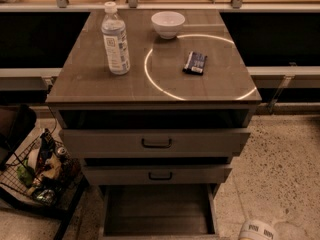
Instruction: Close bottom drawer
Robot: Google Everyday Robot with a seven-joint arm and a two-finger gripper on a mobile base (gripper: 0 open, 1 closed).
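Observation:
The bottom drawer (pixel 159 209) of the grey-brown cabinet is pulled far out. I look down into its plain box-shaped tray, which holds nothing that I can see. Its front and handle lie below the lower edge of the view. Above it are the middle drawer (pixel 156 175) and the wider top drawer (pixel 156 143), each with a black bar handle and each standing slightly out. Only a white rounded part of my gripper (pixel 257 231) shows, low at the bottom right, over the floor just right of the open drawer and apart from it.
On the cabinet top (pixel 85 79) stand a water bottle (pixel 115 39), a white bowl (pixel 168 24) and a dark snack packet (pixel 195 63). A black wire basket (pixel 42 171) of items sits on the floor at the left. Speckled floor (pixel 280 159) lies to the right.

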